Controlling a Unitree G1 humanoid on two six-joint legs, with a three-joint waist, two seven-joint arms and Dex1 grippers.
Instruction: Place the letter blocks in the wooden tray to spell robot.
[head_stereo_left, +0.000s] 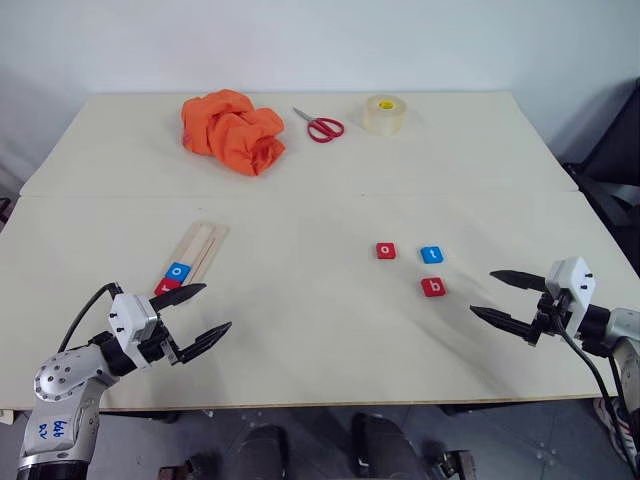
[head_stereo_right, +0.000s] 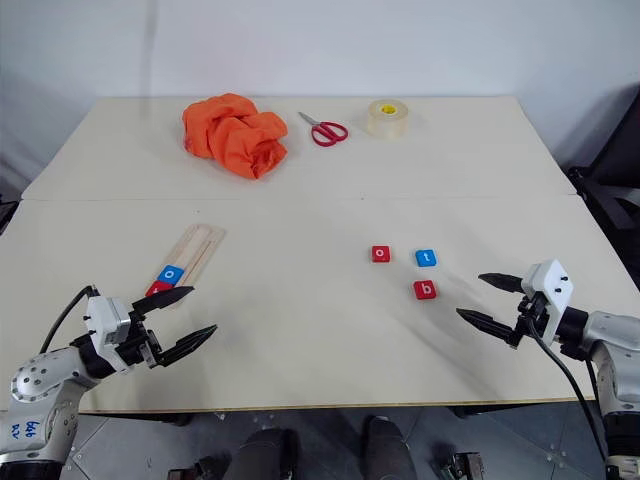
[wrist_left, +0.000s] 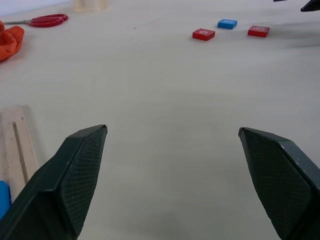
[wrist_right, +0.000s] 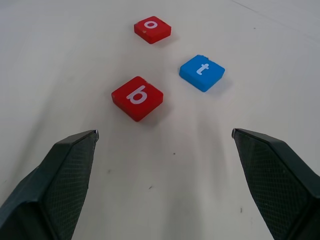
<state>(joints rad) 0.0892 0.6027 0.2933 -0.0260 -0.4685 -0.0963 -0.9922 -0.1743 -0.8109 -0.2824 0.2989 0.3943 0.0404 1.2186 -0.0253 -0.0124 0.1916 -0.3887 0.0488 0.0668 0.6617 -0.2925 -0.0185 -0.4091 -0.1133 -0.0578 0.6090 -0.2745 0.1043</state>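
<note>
On the table (head_stereo_left: 330, 330), the wooden tray (head_stereo_left: 203, 245) lies at the left, angled away from the front edge. A blue "o" block (head_stereo_left: 178, 270) and a red block (head_stereo_left: 167, 286) already sit at its near end. Three letter blocks wait close together at the right: red "o" (head_stereo_left: 386, 250), blue "t" (head_stereo_left: 431, 254), red "b" (head_stereo_left: 433, 288). Both grippers hover empty, jaws spread wide; the right gripper (head_stereo_left: 505, 297) faces the "b" block, the left gripper (head_stereo_left: 196, 316) hangs beside the tray's near end. The step in hand appears to be fetching "b". The next move calls for lowering the right gripper over that block and closing.
</note>
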